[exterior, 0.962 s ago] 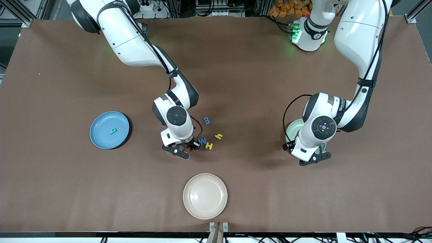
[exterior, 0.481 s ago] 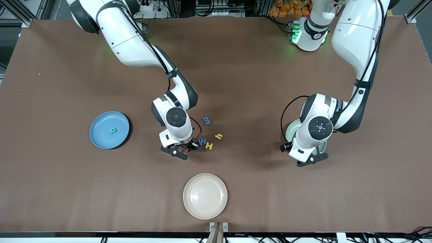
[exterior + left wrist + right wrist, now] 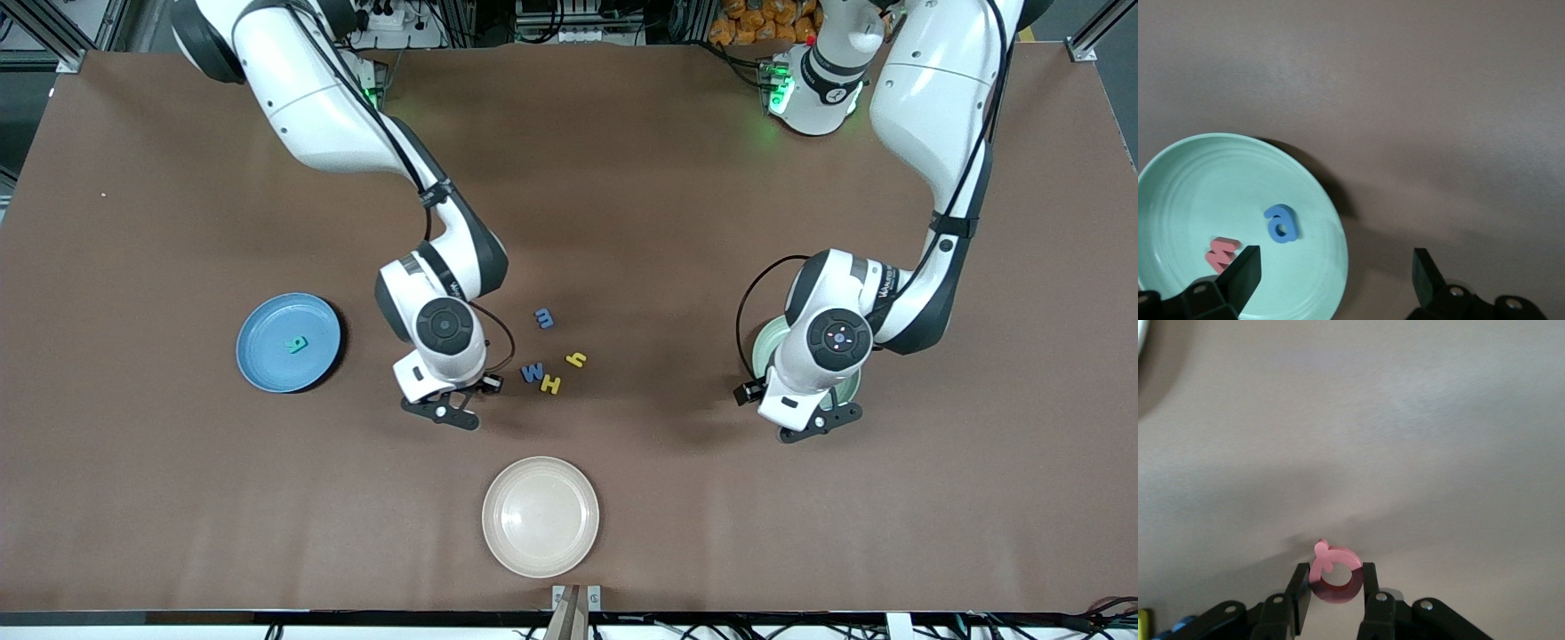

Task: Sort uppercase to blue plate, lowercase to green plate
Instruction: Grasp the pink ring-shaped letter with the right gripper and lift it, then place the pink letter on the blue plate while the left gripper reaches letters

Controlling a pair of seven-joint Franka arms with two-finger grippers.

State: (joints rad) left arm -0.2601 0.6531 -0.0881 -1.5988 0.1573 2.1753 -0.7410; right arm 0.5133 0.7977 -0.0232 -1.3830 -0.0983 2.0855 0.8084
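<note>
The blue plate (image 3: 289, 342) holds the teal R (image 3: 297, 344). The right gripper (image 3: 1333, 595), over bare table, pinches the red Q (image 3: 1334, 573) on edge, tail uppermost. At its three o'clock lie W (image 3: 532, 372), H (image 3: 551, 385), h (image 3: 577, 359) and m (image 3: 544, 317). The left gripper (image 3: 1335, 270) gapes wide over the green plate (image 3: 1191, 180), holding a (image 3: 1281, 223) and the red letter (image 3: 1222, 252).

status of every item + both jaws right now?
right gripper: jaws shut on red Q, above table
left gripper: jaws open, empty, over green plate
green plate: holds blue a, red w
blue plate: holds teal R
W, H, h, m: loose on table
beige plate: empty
</note>
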